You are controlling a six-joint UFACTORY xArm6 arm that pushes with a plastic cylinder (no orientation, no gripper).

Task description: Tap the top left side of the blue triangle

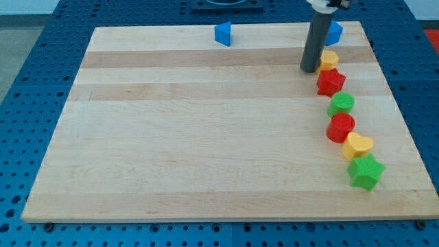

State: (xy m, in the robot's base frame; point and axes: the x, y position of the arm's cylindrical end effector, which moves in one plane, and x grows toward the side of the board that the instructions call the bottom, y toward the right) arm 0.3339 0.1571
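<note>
My tip (309, 69) rests on the counter (206, 137), just left of the yellow block (330, 58). No pincer fitted, only a bare rod. Blue triangle (223, 33) sits near the view's top edge, well apart to my tip's left; small, wedge-like. Another blue block (335, 31) lies partly hidden behind the rod.

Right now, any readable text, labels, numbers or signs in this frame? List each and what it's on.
None: no text, label, number or sign is readable anywhere.
Board: bare wood grain.
Blocks, e.g. blue triangle, red star, green star: plain coloured faces.
Rod down to my tip: plain dark surface.
Blue perforated base: holes only.
</note>
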